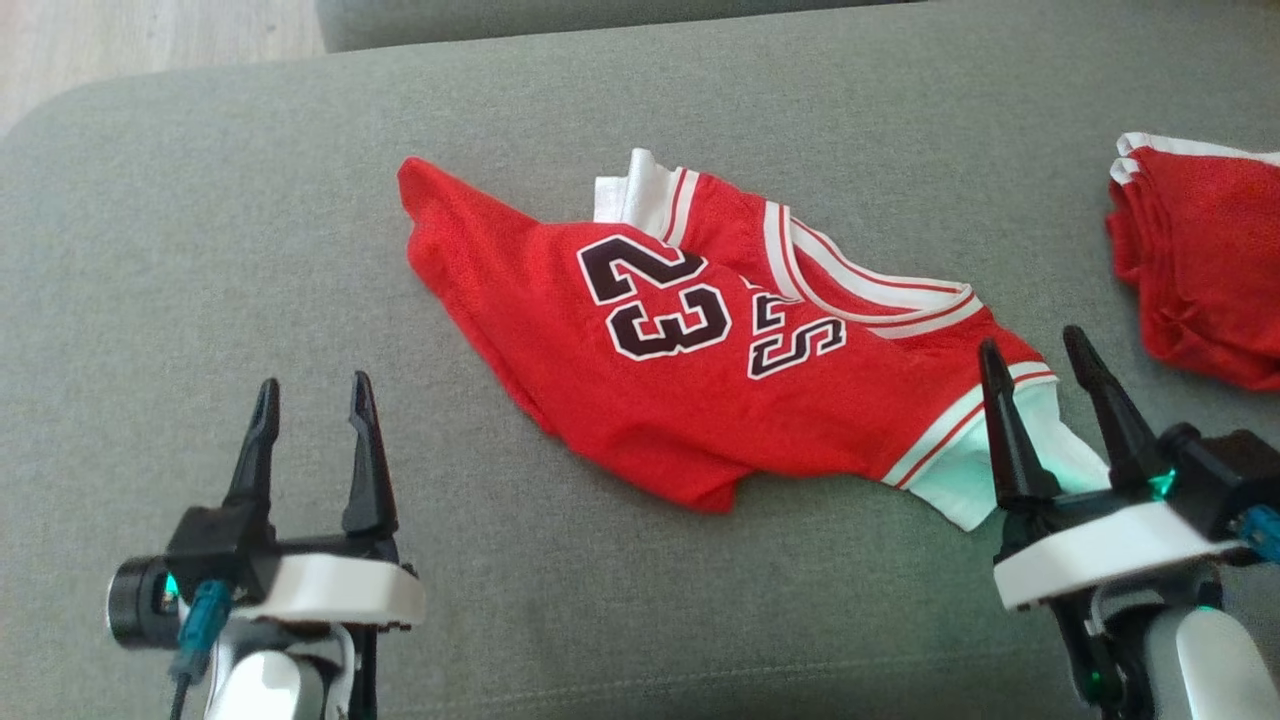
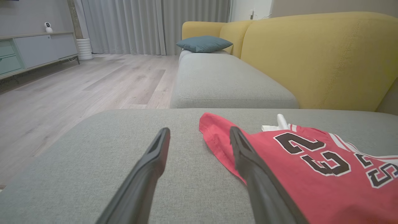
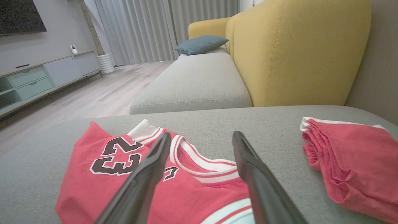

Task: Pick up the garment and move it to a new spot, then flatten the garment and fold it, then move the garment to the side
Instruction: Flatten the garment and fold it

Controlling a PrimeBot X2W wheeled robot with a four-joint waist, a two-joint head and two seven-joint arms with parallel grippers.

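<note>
**Both grippers open, poised at the crumpled jersey**

The red jersey (image 1: 700, 340) lies rumpled in the middle of the grey seat cushion (image 1: 200, 250). It is doubled over itself, so the number 23 and the white-striped neckline sit skewed, and one red corner points to the far left. My right gripper (image 1: 1032, 342) hovers at the jersey's near right end, above the white-trimmed edge. Its fingers are spread wide and hold nothing, and I cannot tell whether they touch the cloth. My left gripper (image 1: 314, 385) is equally wide and empty. It stands over bare cushion to the near left, apart from the fabric.

I judge that the task is at its first step, the pick-up. The right fingers are parted to admit a fold of cloth. The left ones are placed to reach the red hem on that side, so the jersey can be lifted by two edges and not in a bunch.

A folded red garment (image 1: 1200, 260) lies at the far right, well apart from the jersey. That side looks taken, so the open cushion to the left seems the likelier new spot.
</note>
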